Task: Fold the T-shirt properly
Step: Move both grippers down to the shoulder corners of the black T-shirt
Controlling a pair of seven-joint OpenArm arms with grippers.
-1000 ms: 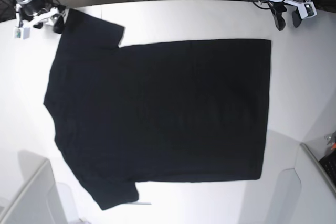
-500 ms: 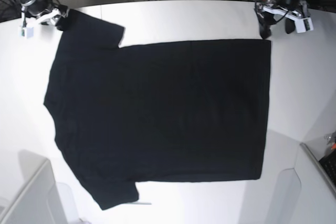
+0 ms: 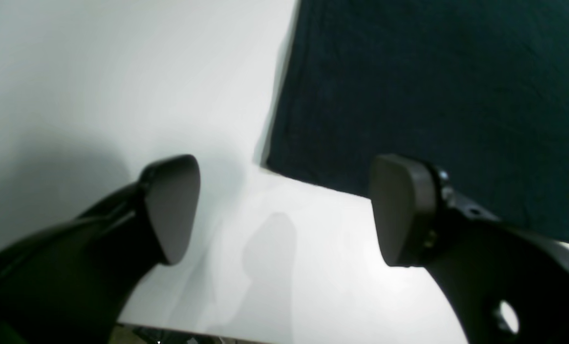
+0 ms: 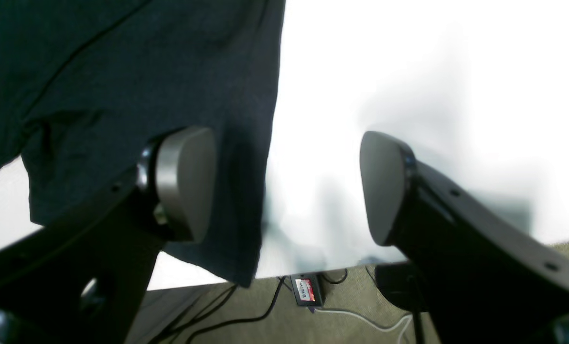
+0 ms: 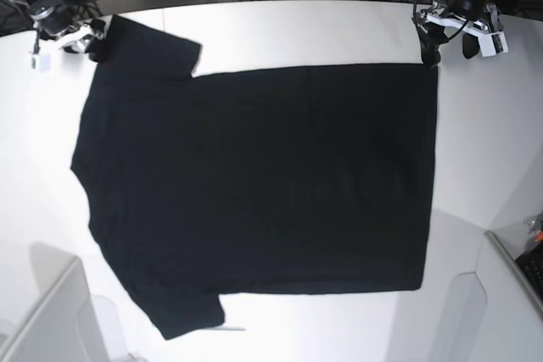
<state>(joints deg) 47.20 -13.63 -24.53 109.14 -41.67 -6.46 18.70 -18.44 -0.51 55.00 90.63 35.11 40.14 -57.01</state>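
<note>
T-shirt (image 5: 254, 192) flat | table (image 5: 484, 150) | floor cables (image 4: 265, 306) behind edge

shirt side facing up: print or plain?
Plain black T-shirt, no print visible; clearest in the base view.

One T-shirt (image 5: 254, 184) lies on one table (image 5: 492, 142); two grippers, left (image 5: 450, 40) and right (image 5: 72, 40), at its far corners.

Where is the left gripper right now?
In the base view, the left gripper is at the table's far right, open, straddling the T-shirt's hem corner, one finger over cloth, the other over bare table.
</note>
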